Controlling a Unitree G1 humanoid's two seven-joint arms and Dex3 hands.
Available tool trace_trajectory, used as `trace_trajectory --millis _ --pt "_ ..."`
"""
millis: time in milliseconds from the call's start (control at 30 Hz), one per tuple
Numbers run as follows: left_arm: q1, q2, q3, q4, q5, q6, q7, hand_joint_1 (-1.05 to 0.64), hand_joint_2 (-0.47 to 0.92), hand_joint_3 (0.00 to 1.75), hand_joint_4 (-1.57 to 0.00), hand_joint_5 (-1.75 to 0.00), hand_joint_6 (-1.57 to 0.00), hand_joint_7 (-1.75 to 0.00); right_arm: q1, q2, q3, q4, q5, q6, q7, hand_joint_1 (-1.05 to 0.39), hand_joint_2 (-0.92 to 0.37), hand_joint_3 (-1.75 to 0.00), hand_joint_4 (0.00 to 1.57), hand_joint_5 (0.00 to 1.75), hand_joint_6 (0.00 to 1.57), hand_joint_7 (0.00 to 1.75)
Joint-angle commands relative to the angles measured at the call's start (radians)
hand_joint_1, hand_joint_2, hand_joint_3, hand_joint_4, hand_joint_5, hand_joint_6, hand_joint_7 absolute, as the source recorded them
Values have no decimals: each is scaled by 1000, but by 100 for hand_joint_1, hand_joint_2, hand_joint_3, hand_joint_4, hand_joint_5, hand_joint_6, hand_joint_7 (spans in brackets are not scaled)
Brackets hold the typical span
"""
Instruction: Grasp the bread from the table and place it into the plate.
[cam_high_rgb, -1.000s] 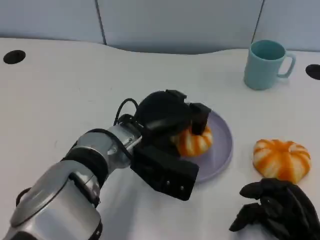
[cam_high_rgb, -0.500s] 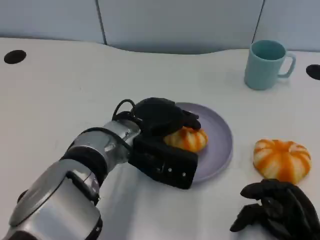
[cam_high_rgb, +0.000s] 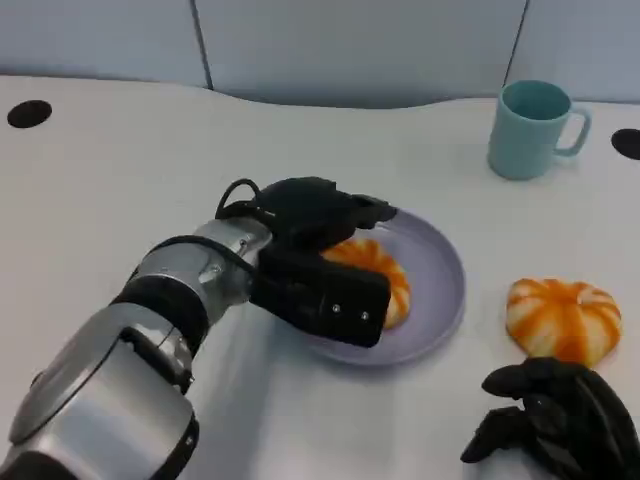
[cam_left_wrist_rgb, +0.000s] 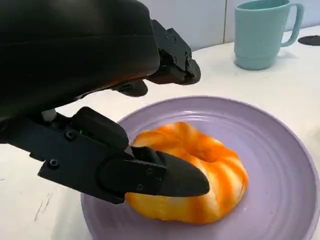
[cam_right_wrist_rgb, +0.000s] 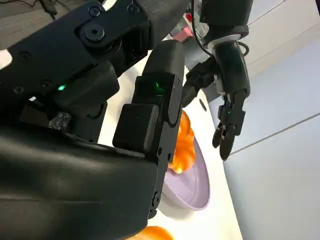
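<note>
Fingers (cam_left_wrist_rgb: 165, 180) of the left hand (cam_high_rgb: 320, 250) spread apart, releasing the orange-striped round bread (cam_left_wrist_rgb: 200, 175) lying in the lilac plate (cam_high_rgb: 440, 290); next move: lift clear. Right hand (cam_high_rgb: 555, 420) curled, empty.

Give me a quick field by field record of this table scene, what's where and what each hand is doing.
plate: round lilac plate, table centre
bread in plate: orange-and-white striped bun, lying on the plate
left hand: black left hand over the bun, fingers apart, one fingertip against its side
second bun: orange striped bun on table, beside the plate
right hand: black right hand near second bun
mug: teal mug, far side
</note>
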Motion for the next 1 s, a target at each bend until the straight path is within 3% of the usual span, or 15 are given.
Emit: trace_trajectory --millis 33,633,1000 --pt "-13 28 38 -15 -39 -25 -1 -98 92 45 -4 -37 -18 -2 -4 -15 -8 10 6 -10 3 -96 -70 0 157 36 151 0" --pt "119 158 292 -59 -310 -255 -123 -84 92 37 -12 -43 -24 -3 -10 -29 -14 13 5 -1 3 -96 -70 0 157 36 152 1" --pt "282 123 544 -184 -673 -329 -404 -77 92 35 -16 -48 -33 -5 -7 -16 -21 13 0 -41 -15 -99 -73 -1 157 39 152 1"
